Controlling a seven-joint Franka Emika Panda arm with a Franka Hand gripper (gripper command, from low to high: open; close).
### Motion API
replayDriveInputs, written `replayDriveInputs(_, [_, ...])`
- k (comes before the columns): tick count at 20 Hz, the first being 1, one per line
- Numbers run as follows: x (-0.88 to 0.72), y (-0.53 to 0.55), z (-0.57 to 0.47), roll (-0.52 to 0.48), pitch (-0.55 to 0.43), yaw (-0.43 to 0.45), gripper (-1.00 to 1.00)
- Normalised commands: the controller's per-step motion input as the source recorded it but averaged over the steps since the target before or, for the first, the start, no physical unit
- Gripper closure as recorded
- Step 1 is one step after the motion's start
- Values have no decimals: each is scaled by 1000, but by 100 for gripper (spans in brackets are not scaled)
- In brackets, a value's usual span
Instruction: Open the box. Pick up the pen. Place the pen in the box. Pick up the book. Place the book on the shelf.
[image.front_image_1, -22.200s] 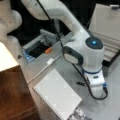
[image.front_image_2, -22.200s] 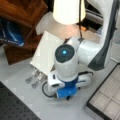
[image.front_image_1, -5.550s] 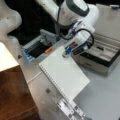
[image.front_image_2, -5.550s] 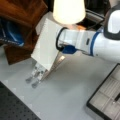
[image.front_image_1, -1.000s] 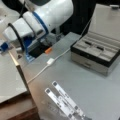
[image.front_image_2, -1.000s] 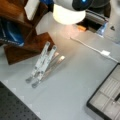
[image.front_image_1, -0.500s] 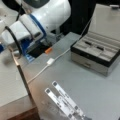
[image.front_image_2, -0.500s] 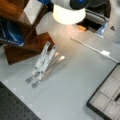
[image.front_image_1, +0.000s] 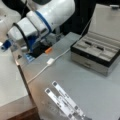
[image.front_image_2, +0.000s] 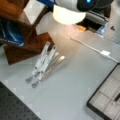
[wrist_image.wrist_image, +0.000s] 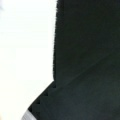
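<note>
Reaching over the shelf, with the box already open

The arm leans toward a front view's left, and the gripper (image.front_image_1: 5, 46) is at that left edge, above the pale book at the shelf (image.front_image_1: 10, 82). Its jaws are not closed on anything, but whether they are wide or narrow, I cannot tell.

In the wrist view a large white surface (wrist_image.wrist_image: 25, 50) fills the left side, very close to the camera. I judge it is the book, directly at the gripper, but its long axis I cannot tell. No book lies on the grey table (image.front_image_1: 75, 82).

The box (image.front_image_1: 95, 53) stands well apart at a front view's right, lid upright. A slim dark thing in its compartment is, I judge, the pen (image.front_image_1: 88, 43). The white cable (image.front_image_1: 50, 62) and the metal strips (image.front_image_1: 63, 100) lie between.
</note>
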Motion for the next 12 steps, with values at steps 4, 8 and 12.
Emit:
replayDriveInputs(4, [119,300,78,178,-31,-228,-100])
replayDriveInputs(8, [201,225,82,254,-32,-389,-100])
replayDriveInputs(12, [335,396,59,264,-25,-442,-100])
